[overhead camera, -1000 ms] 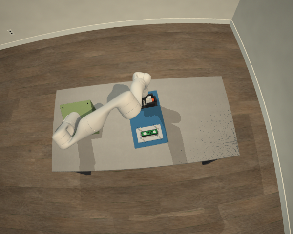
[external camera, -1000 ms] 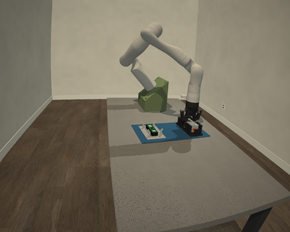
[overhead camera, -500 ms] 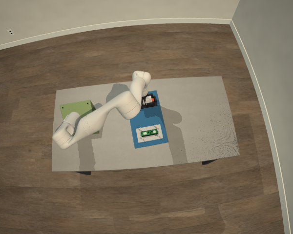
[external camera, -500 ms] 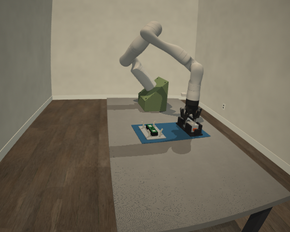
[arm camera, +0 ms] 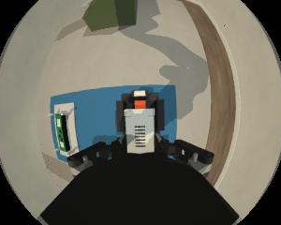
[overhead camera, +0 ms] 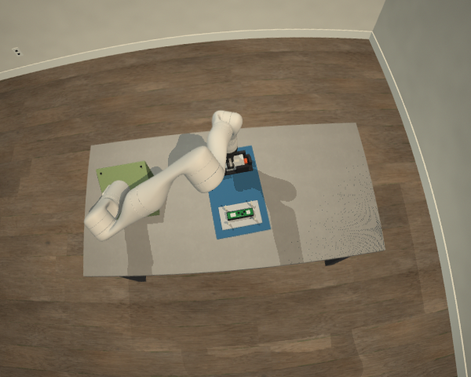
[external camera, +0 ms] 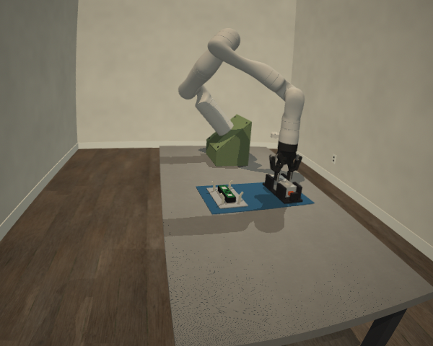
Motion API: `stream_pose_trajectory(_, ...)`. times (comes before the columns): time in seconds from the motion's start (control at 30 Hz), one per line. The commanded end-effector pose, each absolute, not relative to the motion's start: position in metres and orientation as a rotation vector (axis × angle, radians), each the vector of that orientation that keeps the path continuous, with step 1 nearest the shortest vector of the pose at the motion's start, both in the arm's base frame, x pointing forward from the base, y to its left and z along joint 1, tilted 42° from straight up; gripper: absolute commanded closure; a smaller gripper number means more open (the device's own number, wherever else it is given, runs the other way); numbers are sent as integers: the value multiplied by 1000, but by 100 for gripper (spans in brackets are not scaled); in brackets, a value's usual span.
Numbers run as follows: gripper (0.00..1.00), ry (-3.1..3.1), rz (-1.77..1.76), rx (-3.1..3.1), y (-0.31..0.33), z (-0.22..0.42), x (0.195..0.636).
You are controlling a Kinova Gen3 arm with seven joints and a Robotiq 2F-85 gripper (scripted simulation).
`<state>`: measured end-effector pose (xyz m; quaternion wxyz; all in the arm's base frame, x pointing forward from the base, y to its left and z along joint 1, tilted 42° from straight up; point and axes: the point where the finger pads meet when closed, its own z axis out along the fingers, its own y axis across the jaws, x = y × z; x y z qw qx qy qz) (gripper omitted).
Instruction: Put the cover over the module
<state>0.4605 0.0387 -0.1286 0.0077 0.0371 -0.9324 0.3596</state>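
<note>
The cover [arm camera: 140,128], light grey with a row of dark slots, lies between the gripper's [arm camera: 140,143] fingers, below the view's center. The fingers stand open beside its long sides at nine and three o'clock. An orange part [arm camera: 140,104] adjoins the cover at twelve o'clock. The black holder [arm camera: 160,114] flanks the cover on both sides. Toward nine o'clock, the green-topped module [arm camera: 60,132] sits on the white base plate [arm camera: 71,112]. Both units occupy a blue mat [arm camera: 96,110]. A green block [arm camera: 110,16] stands toward eleven o'clock.

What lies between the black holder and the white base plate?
Only a shadowed stretch of the blue mat, as the top view shows.
</note>
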Motion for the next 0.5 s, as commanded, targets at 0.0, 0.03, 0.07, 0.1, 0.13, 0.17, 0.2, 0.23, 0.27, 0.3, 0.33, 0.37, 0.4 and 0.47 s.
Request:
stream_pose_trajectory(0.0,100,-2926,1121,120,48,-119,463)
stream_pose_trajectory(0.03,100,-2926,1121,120,50,-117,463)
stream_pose_trajectory(0.07,100,-2926,1121,120,52,-115,463)
stream_pose_trajectory(0.1,100,-2926,1121,120,54,-113,463)
stream_pose_trajectory(0.13,100,-2926,1121,120,56,-110,463)
stream_pose_trajectory(0.17,100,-2926,1121,120,56,-110,463)
stream_pose_trajectory(0.2,100,-2926,1121,120,56,-110,463)
stream_pose_trajectory(0.23,100,-2926,1121,120,56,-110,463)
stream_pose_trajectory(0.27,100,-2926,1121,120,56,-110,463)
stream_pose_trajectory(0.3,100,-2926,1121,120,56,-110,463)
stream_pose_trajectory(0.33,100,-2926,1121,120,56,-110,463)
stream_pose_trajectory(0.37,100,-2926,1121,120,56,-110,463)
stream_pose_trajectory(0.4,99,-2925,1122,120,56,-111,463)
stream_pose_trajectory(0.47,99,-2925,1122,120,56,-111,463)
